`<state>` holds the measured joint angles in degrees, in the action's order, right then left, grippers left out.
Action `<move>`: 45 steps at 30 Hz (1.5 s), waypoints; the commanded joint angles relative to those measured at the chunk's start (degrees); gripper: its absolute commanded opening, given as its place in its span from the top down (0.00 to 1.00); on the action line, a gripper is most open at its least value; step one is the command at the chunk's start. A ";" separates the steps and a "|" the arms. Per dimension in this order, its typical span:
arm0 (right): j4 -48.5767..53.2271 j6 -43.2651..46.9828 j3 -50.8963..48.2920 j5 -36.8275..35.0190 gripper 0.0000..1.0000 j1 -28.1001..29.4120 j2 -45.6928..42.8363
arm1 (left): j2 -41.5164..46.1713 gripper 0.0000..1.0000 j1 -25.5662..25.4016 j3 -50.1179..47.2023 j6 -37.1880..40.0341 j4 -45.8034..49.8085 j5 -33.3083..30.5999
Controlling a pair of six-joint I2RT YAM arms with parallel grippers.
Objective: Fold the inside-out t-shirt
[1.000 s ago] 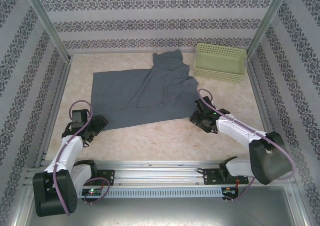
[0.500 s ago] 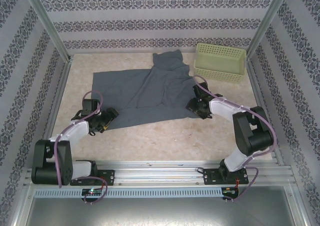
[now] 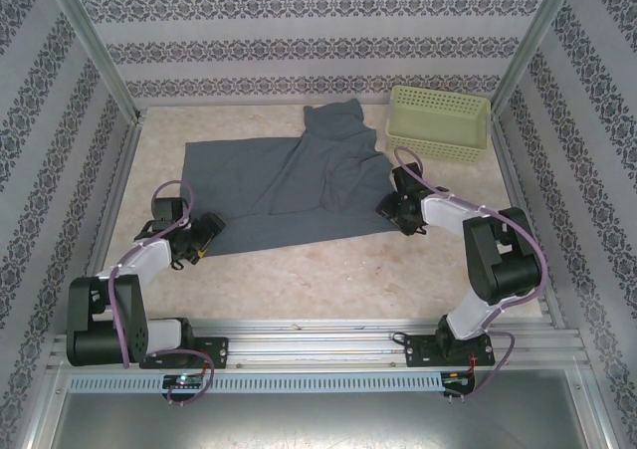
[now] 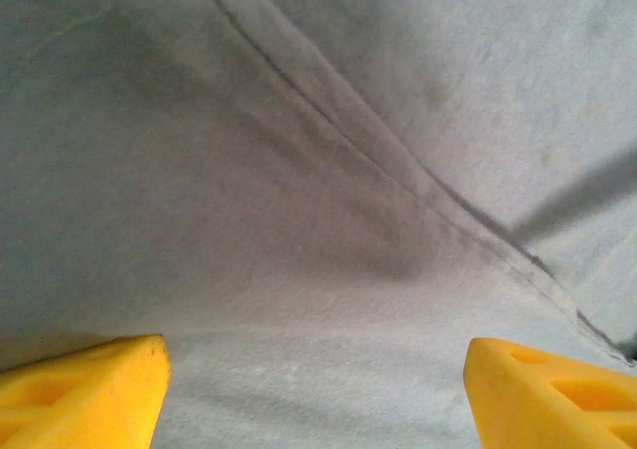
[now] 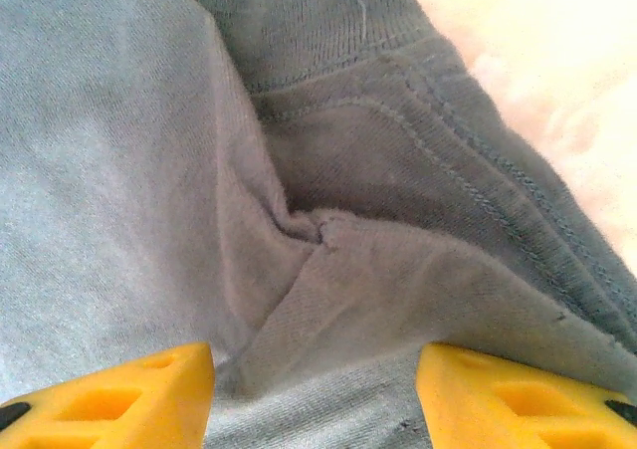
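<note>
Top external: basket point(image 3: 438, 148) beside t-shirt point(image 3: 289, 185)

The t-shirt point(image 3: 289, 185) was slate grey, the basket point(image 3: 436, 140) pale green, the fingers point(image 5: 109, 389) yellow, the desk point(image 3: 328, 270) seemingly cream marble, the walls point(image 3: 318, 46) floral-striped.

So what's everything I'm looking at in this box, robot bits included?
t-shirt: one, slate blue-grey, spread rumpled over the middle and back of the table.
basket: one, pale yellow-green, perforated, back right corner.
table: one, pale marbled beige, under everything.
walls: three, white with dark patterned stripes, around the table.
left arm, right arm: two, white and black, near edge.
left tool: one, yellow fingers, open, at the shirt's near-left corner.
right tool: one, yellow fingers, open, over the shirt's right edge.
</note>
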<state>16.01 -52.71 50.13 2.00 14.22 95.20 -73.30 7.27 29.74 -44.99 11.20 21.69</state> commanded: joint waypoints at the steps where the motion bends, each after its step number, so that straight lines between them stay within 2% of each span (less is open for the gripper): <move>1: 4.29 -3.58 -4.80 -3.54 0.43 1.98 -2.56 | 2.69 0.21 1.18 -2.87 1.94 7.79 -4.15; 9: 8.83 -11.42 -17.86 -7.01 0.45 6.74 -18.15 | 15.21 0.22 1.04 -7.55 1.74 16.67 -4.81; 14: 15.98 -15.30 -22.82 -9.61 0.45 9.98 -29.95 | 28.24 0.25 -0.44 -10.48 -2.09 24.01 -6.74; 17: 17.79 -14.11 -23.39 -10.36 0.45 10.31 -36.59 | 34.57 0.26 -0.48 -9.89 -3.37 25.87 -7.77; 19: 18.62 -11.14 -20.62 -11.92 0.44 10.16 -38.36 | 34.14 0.26 -0.66 -7.12 -2.48 24.87 -7.63; 22: 17.05 -5.60 -13.58 -12.90 0.42 9.96 -35.16 | 26.97 0.26 -2.44 -1.48 0.19 19.77 -5.68; 27: 11.84 0.92 -1.72 -10.62 0.38 9.44 -20.25 | 6.92 0.25 -8.59 8.87 4.31 11.28 -2.45; 33: 8.37 3.29 7.84 -5.01 0.36 8.72 -2.92 | -7.25 0.24 -10.17 12.07 4.62 5.54 -3.22; 38: 6.82 -0.47 6.73 -2.95 0.36 9.24 5.22 | -7.60 0.22 -10.16 7.04 3.46 7.22 -7.45; 42: 4.60 -3.28 0.68 -2.33 0.36 10.41 4.23 | -0.94 0.22 -10.16 -1.28 1.61 7.73 -9.95; 45: 4.42 -4.92 -3.54 -0.47 0.36 12.14 2.36 | 4.68 0.22 -10.25 -4.75 2.05 12.58 -9.87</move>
<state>16.97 -54.35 51.72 -2.24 24.49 96.90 -71.07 -2.59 29.36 -42.35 15.81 14.85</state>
